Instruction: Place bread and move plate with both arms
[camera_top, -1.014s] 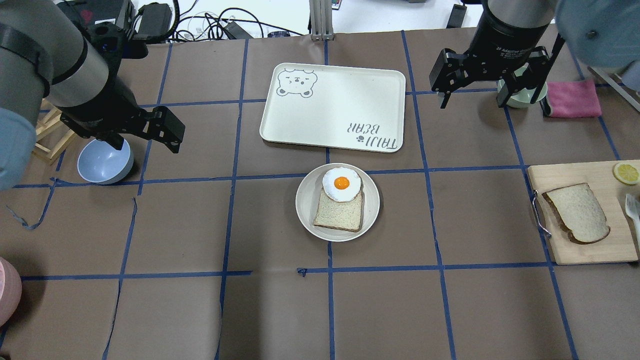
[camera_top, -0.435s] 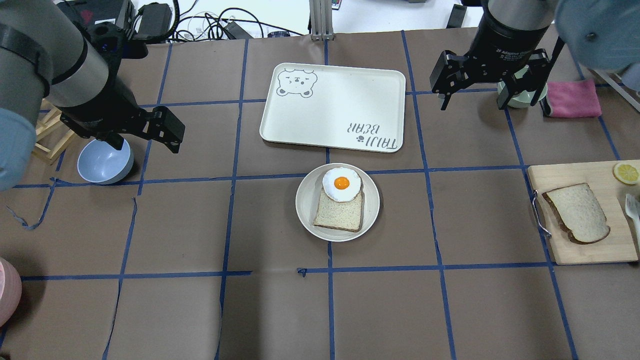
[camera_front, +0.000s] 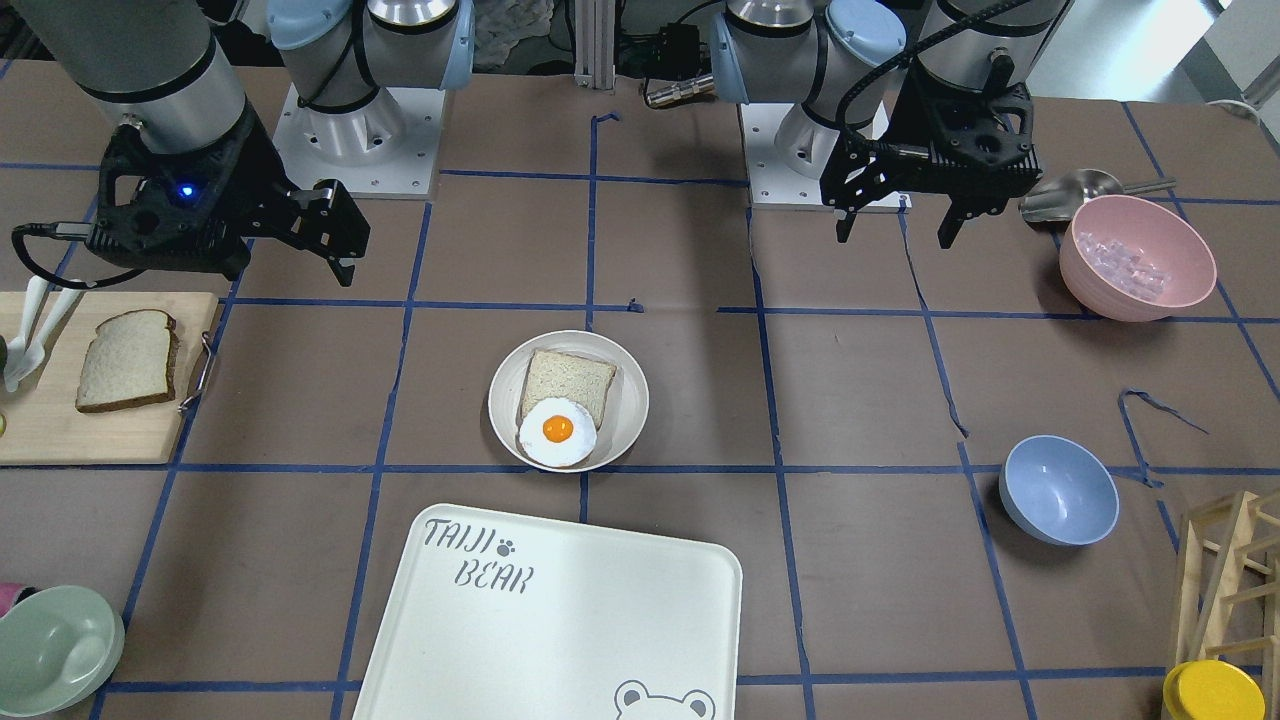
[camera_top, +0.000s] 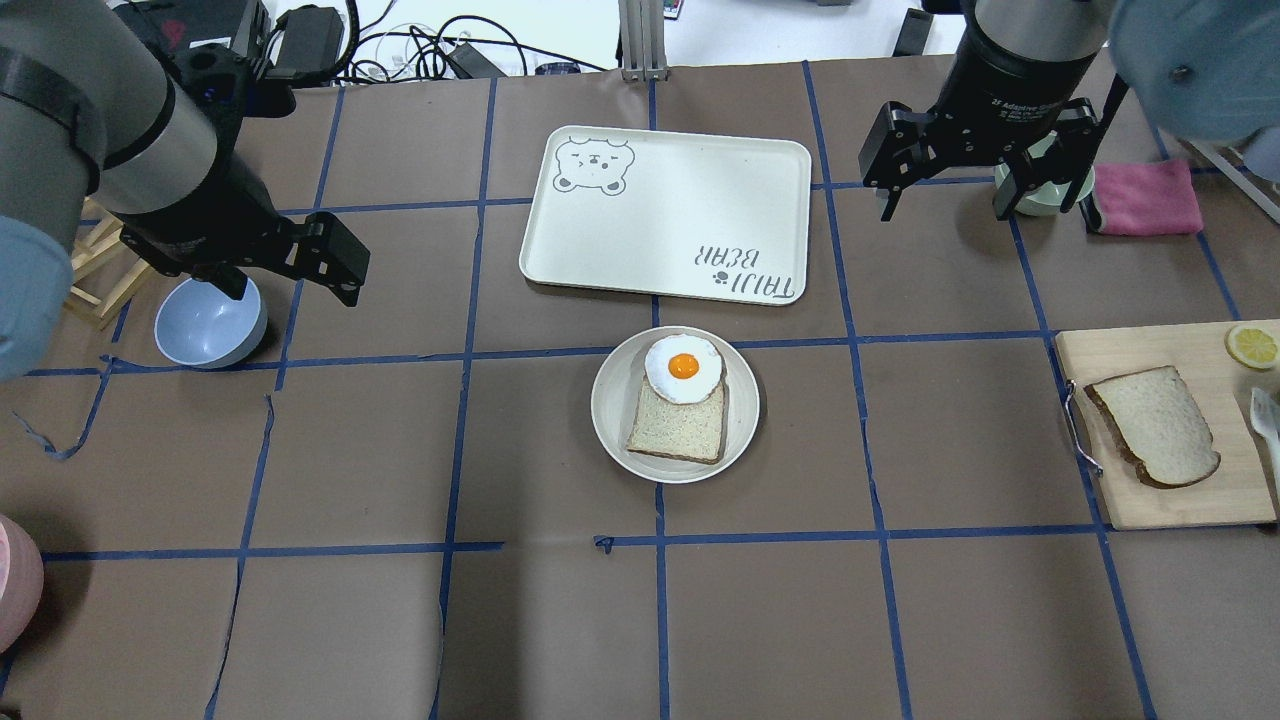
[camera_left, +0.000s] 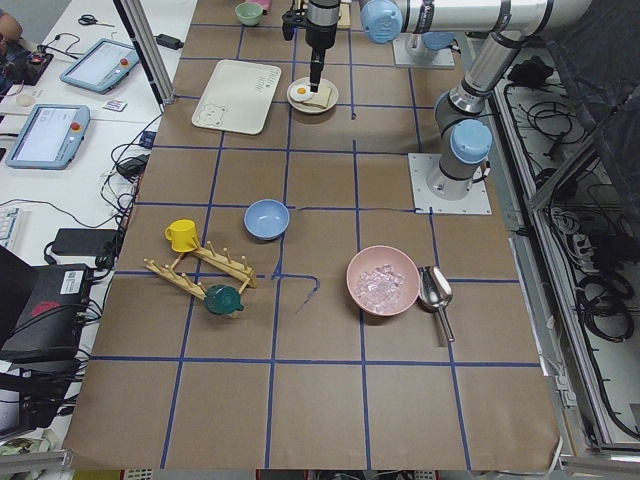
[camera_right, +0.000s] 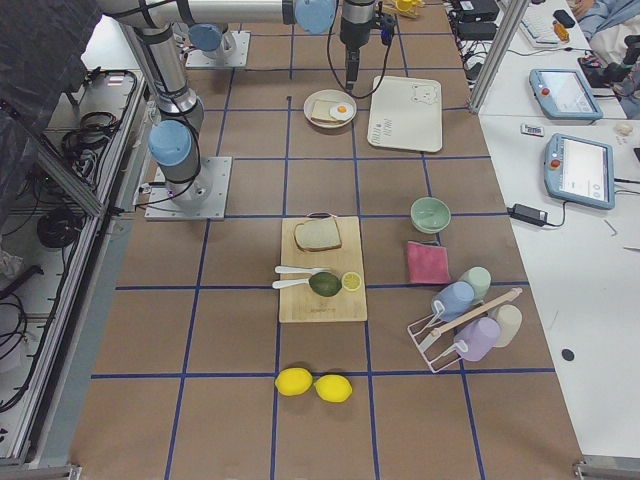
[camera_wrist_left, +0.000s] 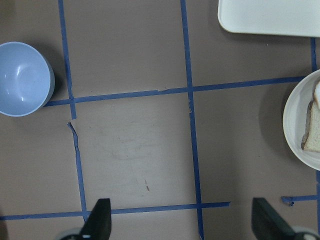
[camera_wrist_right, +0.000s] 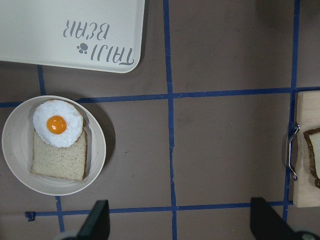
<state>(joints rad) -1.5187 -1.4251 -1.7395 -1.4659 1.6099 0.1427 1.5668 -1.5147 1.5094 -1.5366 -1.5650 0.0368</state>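
On the right side of the desk (camera_top: 900, 620), the bread (camera_top: 1155, 425) lies flat on a wooden board (camera_top: 1150, 500), well apart from the plate (camera_top: 612, 410) at the centre. That plate holds a smaller slice (camera_top: 680, 432) with a fried egg (camera_top: 683, 368) overlapping its far edge. Just beyond it sits the cream tray (camera_top: 660, 210). The left tool (camera_wrist_left: 182, 222) hangs over the desk beside a blue bowl (camera_top: 208, 322), its jaws spread wide and empty. The right tool (camera_wrist_right: 182, 222) hovers at the far right near a green bowl (camera_top: 1045, 195) and pink cloth (camera_top: 1150, 197), its jaws likewise wide apart with nothing between them.
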